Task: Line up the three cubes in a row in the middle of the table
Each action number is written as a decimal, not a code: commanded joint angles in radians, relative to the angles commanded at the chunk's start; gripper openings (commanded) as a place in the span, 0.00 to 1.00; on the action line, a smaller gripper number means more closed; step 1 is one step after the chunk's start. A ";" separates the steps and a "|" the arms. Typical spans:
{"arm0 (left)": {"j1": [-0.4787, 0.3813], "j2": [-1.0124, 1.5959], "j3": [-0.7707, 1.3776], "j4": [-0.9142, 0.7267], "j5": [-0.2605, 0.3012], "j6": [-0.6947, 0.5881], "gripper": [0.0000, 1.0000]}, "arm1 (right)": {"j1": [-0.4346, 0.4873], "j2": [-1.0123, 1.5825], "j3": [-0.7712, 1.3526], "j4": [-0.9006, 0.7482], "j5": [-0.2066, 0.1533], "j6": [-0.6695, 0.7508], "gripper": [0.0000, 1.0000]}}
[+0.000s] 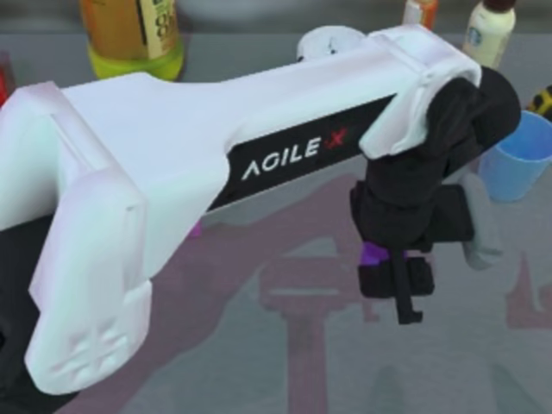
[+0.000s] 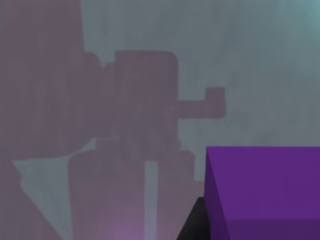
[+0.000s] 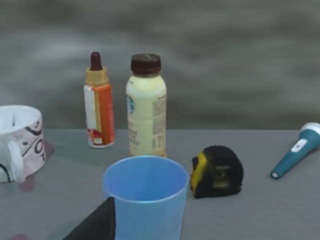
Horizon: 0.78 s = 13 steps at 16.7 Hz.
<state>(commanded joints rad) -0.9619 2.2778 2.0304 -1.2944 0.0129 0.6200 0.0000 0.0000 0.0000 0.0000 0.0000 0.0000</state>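
The small deep purple cube [image 2: 265, 190] sits between the fingers of my left gripper [image 1: 395, 280], which is shut on it. One black finger [image 2: 197, 224] presses against the cube's side. From above, only a bit of this cube [image 1: 373, 253] shows under the gripper, right of the table's [image 1: 285, 371] middle, and the gripper's shadow lies on the grey surface below. A magenta sliver [image 1: 197, 228] peeks out from under the left arm. The other cubes are otherwise hidden by that arm. My right arm is outside the top view, and one dark finger [image 3: 97, 226] shows in its wrist view.
A blue cup [image 1: 522, 155] stands at the right, just past the left gripper. Behind it are a cream bottle [image 3: 146, 107], an orange dropper bottle [image 3: 98, 102], a white mug [image 3: 20, 140], a black-yellow tape measure [image 3: 217, 172] and a teal-white tool [image 3: 297, 150]. A yellow bottle [image 1: 134, 34] stands at the back left.
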 joint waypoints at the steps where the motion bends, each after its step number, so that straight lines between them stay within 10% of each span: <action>1: 0.003 0.005 0.004 -0.001 0.000 0.000 0.00 | 0.000 0.000 0.000 0.000 0.000 0.000 1.00; 13: -0.001 0.055 -0.185 0.240 0.001 0.000 0.00 | 0.000 0.000 0.000 0.000 0.000 0.000 1.00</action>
<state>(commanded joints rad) -0.9626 2.3331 1.8457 -1.0543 0.0135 0.6199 0.0000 0.0000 0.0000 0.0000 0.0000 0.0000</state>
